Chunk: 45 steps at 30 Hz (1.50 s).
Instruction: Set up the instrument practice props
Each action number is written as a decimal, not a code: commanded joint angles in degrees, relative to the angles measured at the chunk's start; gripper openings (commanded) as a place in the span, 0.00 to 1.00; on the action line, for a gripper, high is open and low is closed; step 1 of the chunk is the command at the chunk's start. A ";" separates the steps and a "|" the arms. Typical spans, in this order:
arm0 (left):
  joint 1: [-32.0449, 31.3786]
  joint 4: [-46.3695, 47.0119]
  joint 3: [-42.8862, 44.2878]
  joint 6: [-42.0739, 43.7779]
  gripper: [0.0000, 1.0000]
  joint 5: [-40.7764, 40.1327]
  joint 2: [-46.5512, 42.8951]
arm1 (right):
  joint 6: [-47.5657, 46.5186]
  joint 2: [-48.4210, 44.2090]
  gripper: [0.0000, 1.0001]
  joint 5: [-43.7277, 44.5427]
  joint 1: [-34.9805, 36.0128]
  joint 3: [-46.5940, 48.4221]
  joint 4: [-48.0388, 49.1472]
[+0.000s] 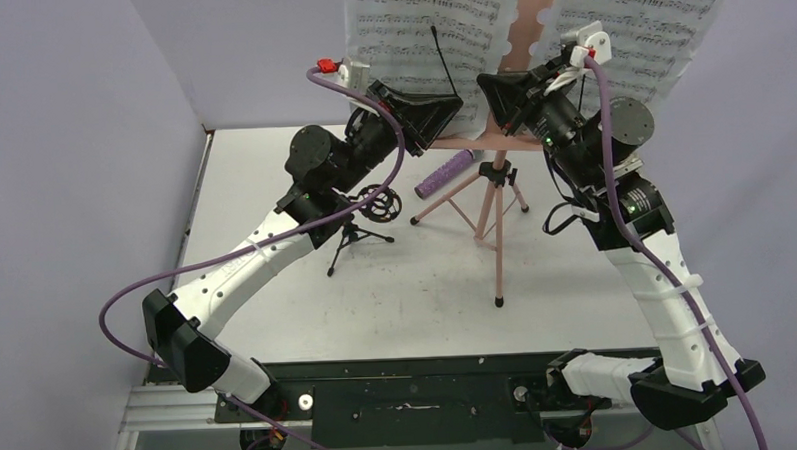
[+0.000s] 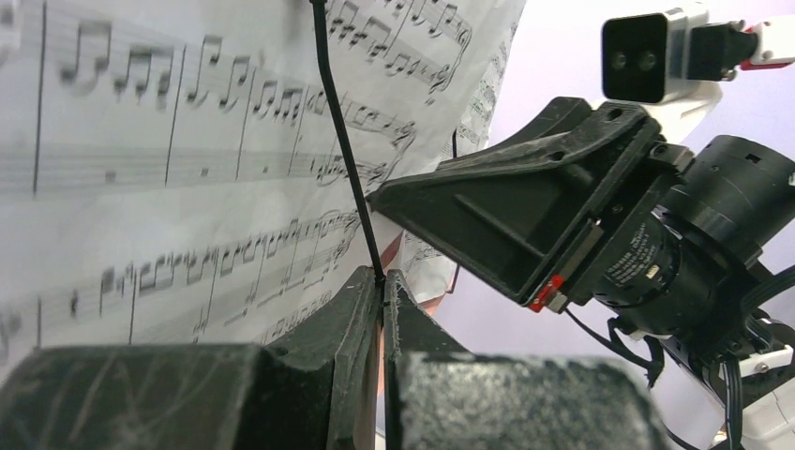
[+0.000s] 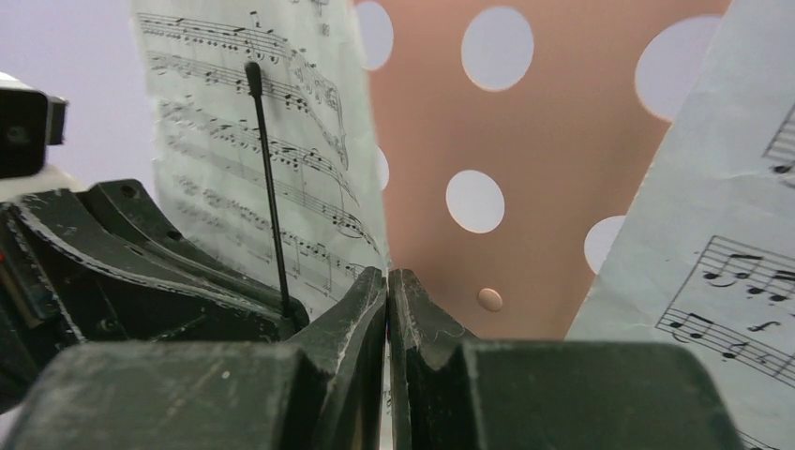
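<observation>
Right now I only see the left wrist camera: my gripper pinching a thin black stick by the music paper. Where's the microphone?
Observer: The microphone lies flat on the table, beside the pink stand legs.
Operator: Is its little stand up?
Observer: Yes, the small black tripod stands on its legs, left of the microphone.
Operator: What's the other gripper doing?
Observer: The right gripper is shut, just right of your thin black stick, facing the pink board with holes.
</observation>
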 commanded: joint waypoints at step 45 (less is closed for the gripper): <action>-0.42 3.65 -1.84 1.35 0.15 -0.89 -4.03 | -0.72 -1.46 0.05 6.16 0.21 2.92 -3.49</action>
